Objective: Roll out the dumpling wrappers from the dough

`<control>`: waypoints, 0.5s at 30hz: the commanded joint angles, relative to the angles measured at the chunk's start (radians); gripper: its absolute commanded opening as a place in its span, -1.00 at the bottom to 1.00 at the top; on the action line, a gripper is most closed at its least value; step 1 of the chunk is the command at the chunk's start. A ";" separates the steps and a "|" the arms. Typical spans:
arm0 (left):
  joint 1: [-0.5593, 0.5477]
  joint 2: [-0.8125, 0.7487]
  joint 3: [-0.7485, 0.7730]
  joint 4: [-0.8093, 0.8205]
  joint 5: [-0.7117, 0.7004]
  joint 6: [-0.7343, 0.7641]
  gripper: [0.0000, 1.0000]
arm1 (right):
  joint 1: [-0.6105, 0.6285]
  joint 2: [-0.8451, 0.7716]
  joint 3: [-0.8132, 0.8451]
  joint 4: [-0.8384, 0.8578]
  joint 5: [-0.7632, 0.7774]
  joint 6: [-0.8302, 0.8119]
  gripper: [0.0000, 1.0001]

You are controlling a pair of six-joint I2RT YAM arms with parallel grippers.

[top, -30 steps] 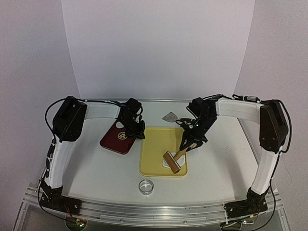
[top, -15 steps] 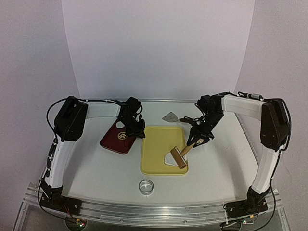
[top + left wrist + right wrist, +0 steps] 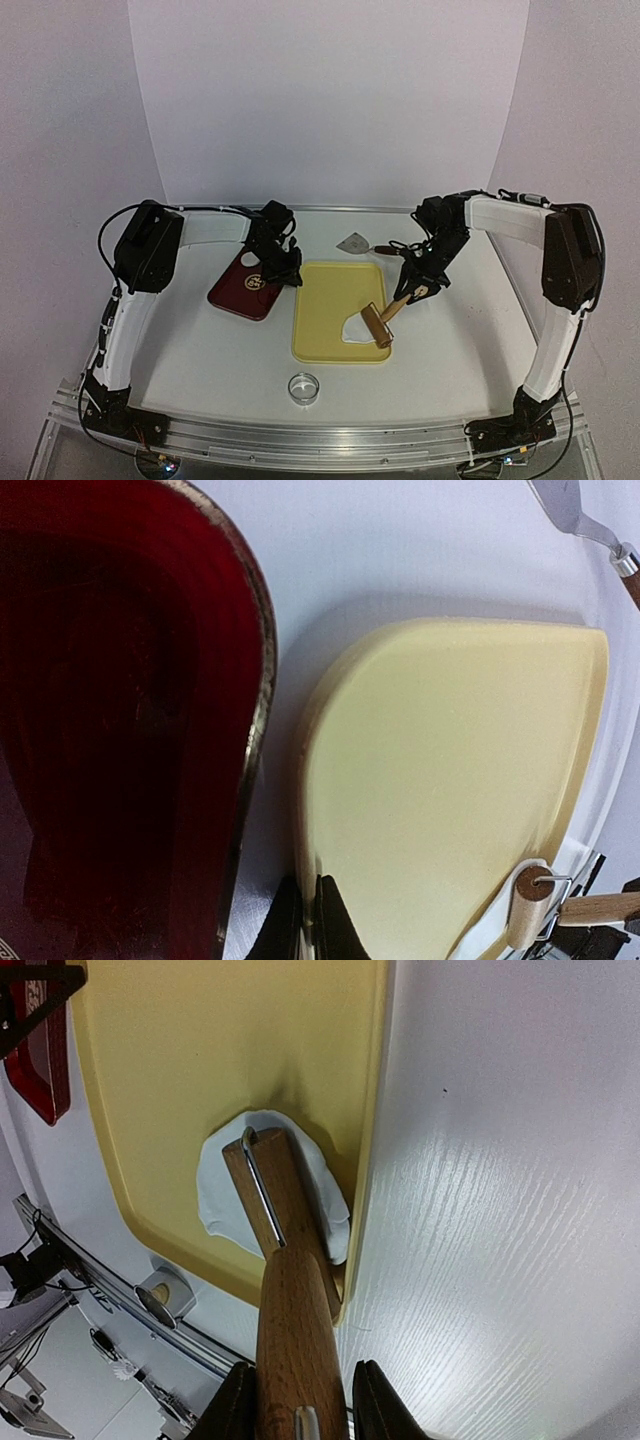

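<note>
The dough (image 3: 353, 328) is a thin white sheet at the near right corner of the yellow board (image 3: 330, 295). A wooden roller (image 3: 378, 325) lies across its right part. My right gripper (image 3: 411, 291) is shut on the roller's handle (image 3: 295, 1340); the roller head (image 3: 262, 1195) rests on the dough (image 3: 222, 1195) by the board's right rim. My left gripper (image 3: 289, 276) is shut on the board's left edge (image 3: 306, 880), its fingertips (image 3: 340, 935) pinching the rim. A round white dumpling wrapper shows on the back part of the dark red plate.
A dark red plate (image 3: 244, 287) lies left of the board, close to my left gripper. A metal spatula (image 3: 354, 242) lies behind the board. The shiny ring cutter (image 3: 304, 387) stands on the table in front of the board.
My right gripper has drawn the roller to the right and slightly farther back, across the dough toward the board's right rim. The left gripper has kept its hold on the board.
</note>
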 commanded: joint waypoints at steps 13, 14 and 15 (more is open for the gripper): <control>0.040 -0.001 0.008 0.028 -0.046 0.045 -1.00 | 0.135 0.205 -0.095 0.082 0.360 0.067 -1.00; 0.040 -0.003 0.003 0.030 -0.046 0.043 -1.00 | 0.139 0.208 -0.092 0.083 0.358 0.065 -1.00; 0.039 -0.005 0.000 0.032 -0.048 0.041 -1.00 | 0.142 0.212 -0.086 0.086 0.354 0.063 -1.00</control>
